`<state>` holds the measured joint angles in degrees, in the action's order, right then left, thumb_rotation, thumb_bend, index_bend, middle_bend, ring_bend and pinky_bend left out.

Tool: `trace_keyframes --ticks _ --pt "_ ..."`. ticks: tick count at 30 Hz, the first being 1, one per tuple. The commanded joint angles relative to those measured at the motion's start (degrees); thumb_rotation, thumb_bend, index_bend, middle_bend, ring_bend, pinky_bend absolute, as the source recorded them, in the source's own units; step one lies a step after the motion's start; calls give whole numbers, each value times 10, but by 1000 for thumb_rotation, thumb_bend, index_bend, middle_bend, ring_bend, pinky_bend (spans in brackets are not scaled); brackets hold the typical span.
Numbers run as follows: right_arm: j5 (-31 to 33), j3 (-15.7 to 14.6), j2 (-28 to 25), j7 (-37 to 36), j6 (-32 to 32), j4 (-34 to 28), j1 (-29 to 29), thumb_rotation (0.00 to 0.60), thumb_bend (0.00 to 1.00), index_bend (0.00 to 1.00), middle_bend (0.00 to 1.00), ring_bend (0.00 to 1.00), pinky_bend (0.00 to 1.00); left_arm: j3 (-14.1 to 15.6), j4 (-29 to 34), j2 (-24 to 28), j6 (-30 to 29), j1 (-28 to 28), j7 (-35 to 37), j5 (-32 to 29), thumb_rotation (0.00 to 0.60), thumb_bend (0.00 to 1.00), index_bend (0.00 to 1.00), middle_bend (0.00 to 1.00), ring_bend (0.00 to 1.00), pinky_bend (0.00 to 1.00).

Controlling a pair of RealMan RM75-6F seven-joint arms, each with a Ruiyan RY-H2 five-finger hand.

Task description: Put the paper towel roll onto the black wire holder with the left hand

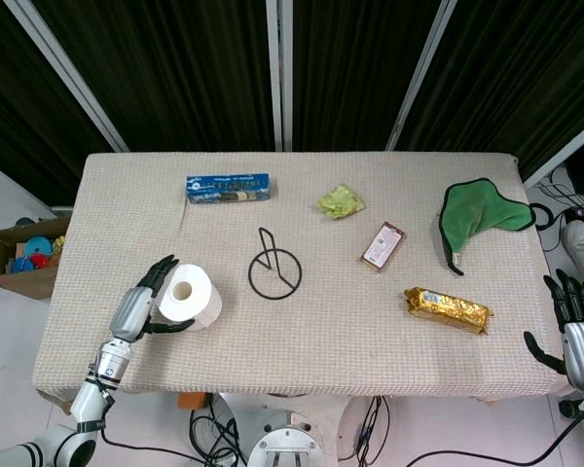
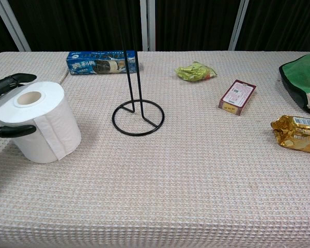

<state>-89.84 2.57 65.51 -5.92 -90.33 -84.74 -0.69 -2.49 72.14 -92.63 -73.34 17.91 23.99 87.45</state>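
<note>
Blue cookie box (image 2: 103, 62) label unreadable; gold packet (image 2: 297, 133) likewise.

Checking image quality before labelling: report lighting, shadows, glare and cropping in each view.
Head view: even, bright light, sharp; the paper towel roll is nearly washed out, the right hand sits at the frame edge. Chest view: soft shadow right of the roll, glare on the gold packet, holder post cropped at top, left hand mostly cut off.

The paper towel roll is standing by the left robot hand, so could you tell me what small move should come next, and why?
Probably close the left robot hand on the paper towel roll for a firm grip. Its fingers already flank the roll, which still stands on the table, left of the black wire holder, whose upright rod means the roll must later be lifted over it.
</note>
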Motion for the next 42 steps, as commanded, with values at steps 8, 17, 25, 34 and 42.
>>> trace_keyframes --ticks 8,17,25,34,42 --pt "1 -1 1 -5 -2 5 3 600 233 0 0 0 0 6 3 3 0 3 1 2 398 0 0 2 0 161" --pt "3 0 1 -16 -5 13 5 600 238 0 0 0 0 6 6 0 4 8 -4 1 405 0 0 30 0 162" --pt "4 0 1 -16 -2 13 4 600 243 0 0 0 0 9 20 10 23 17 14 -4 503 52 0 113 9 163" --pt "4 -1 1 -14 -1 11 4 600 246 0 0 0 0 -11 17 -2 -21 8 47 -6 600 299 167 435 329 257" --pt "3 0 1 -13 -2 9 4 600 247 0 0 0 0 -27 56 28 -63 4 60 9 600 354 369 554 471 288"
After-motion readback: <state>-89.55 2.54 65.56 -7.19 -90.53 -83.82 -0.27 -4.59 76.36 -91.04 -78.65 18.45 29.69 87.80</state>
